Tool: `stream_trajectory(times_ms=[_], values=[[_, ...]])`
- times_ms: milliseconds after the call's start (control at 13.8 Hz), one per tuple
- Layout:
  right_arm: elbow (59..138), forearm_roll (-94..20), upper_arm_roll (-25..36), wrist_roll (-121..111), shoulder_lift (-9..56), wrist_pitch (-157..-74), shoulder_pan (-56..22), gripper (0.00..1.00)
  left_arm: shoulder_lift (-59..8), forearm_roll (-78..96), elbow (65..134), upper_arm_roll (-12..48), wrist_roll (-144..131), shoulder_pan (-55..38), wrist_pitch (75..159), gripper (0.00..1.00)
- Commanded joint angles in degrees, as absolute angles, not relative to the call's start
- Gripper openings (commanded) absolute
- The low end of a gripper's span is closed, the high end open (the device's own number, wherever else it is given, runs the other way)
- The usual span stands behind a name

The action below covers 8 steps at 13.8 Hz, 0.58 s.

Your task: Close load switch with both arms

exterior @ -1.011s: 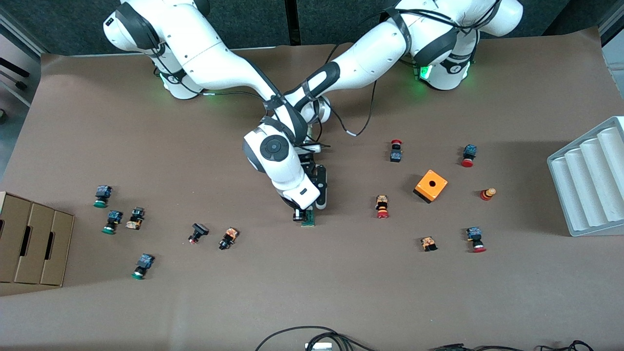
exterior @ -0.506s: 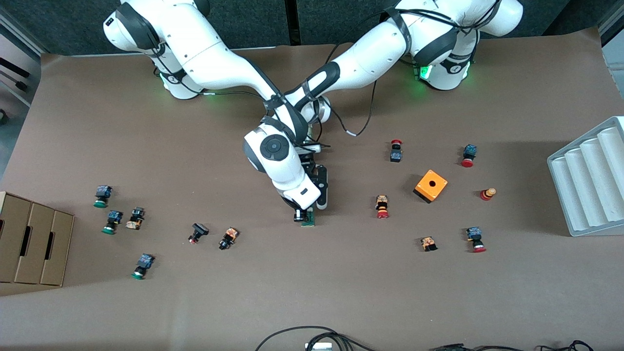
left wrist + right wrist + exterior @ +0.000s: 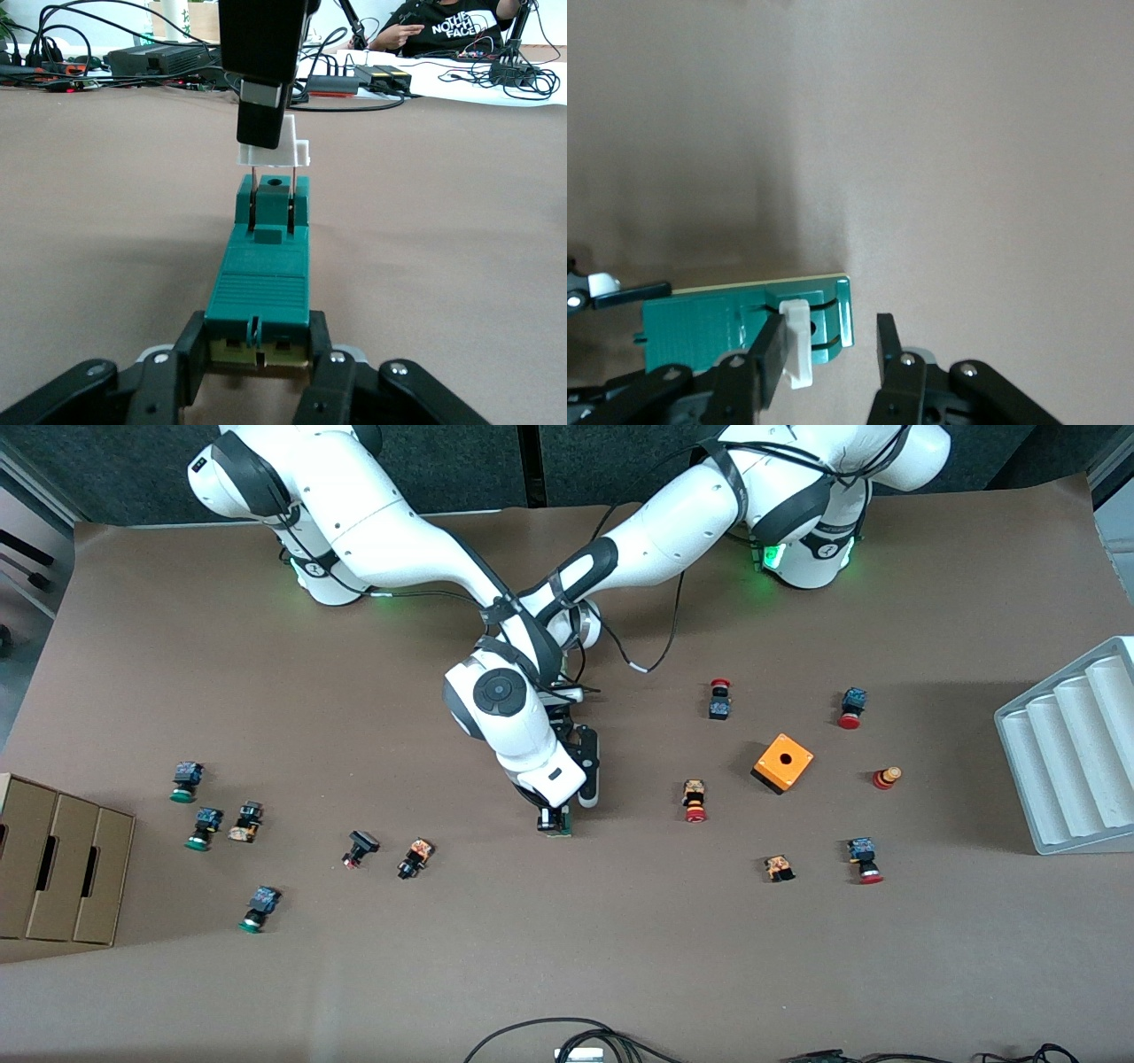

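Left hand around green load switch

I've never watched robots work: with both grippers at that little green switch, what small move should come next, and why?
Probably the right gripper should press the white handle straight down. The handle sits raised on its two pins above the load switch, while the left gripper clamps the switch's end, steadying it on the table.
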State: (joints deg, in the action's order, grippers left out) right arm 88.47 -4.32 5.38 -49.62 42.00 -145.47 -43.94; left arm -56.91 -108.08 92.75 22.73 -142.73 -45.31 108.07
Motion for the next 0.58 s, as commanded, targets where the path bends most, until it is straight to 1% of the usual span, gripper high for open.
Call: stream_trajectory(times_ms=[0, 506], values=[[86.57, -2.55, 5.36, -49.39, 43.59, -146.34, -43.51, 0.48, -56.60, -107.67, 92.81, 22.24, -143.26, -45.44, 107.93, 0.22], [86.13, -2.55, 5.71, -49.57, 44.56, -146.87, -43.33, 0.48, -56.60, -107.75, 92.72, 22.24, -143.26, -45.44, 108.02, 0.22]])
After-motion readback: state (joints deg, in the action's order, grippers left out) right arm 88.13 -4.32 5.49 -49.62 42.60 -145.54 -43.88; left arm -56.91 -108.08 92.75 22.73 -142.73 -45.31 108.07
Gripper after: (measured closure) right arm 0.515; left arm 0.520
